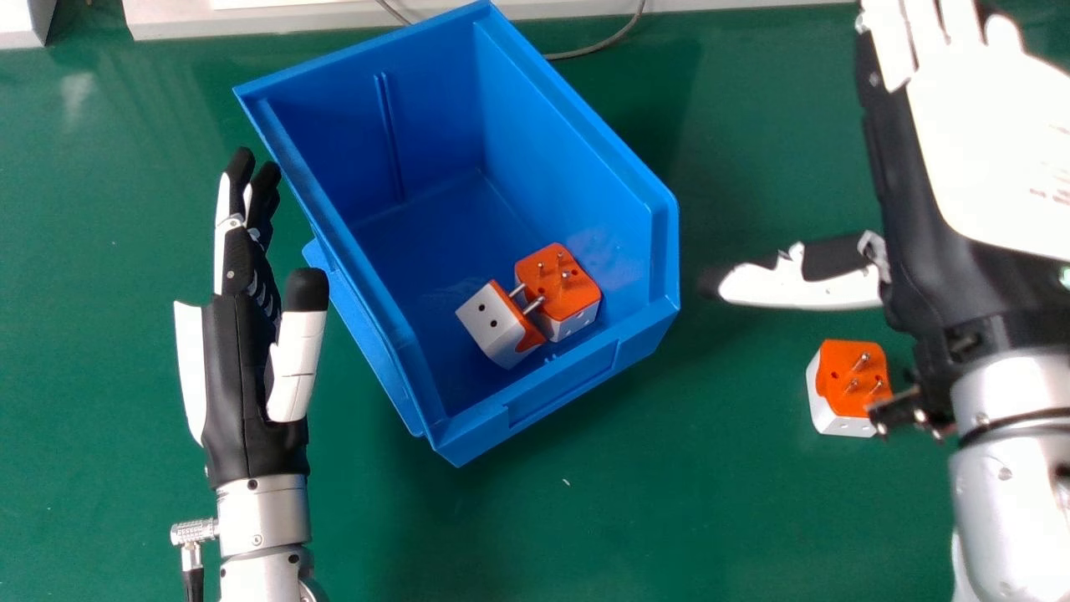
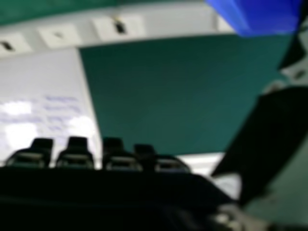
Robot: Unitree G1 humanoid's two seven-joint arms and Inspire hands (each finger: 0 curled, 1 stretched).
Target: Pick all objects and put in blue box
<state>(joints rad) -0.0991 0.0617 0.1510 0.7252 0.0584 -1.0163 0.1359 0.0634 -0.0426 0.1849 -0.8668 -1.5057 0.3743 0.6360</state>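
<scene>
Presently, two adapters (image 1: 577, 293) occupy the blue box (image 1: 564, 383), centre; third adapter (image 1: 840, 376), lower right. Left hand (image 1: 242, 359), left; right hand (image 1: 982, 150), upper right: fingers straight, thumbs apart.

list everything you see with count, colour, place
blue box: one, blue, on the table
boxed plug adapters: two, orange and white, inside the box
loose plug adapter: one, orange and white, on the table right of the box
table: one, green, beneath everything
cable: at least one, grey, behind the box
pale blocks: two, white, far edge
panel: one, white with writing, right hand view
left hand: one, black and white, left of the box
right hand: one, black and white, head view's right
</scene>
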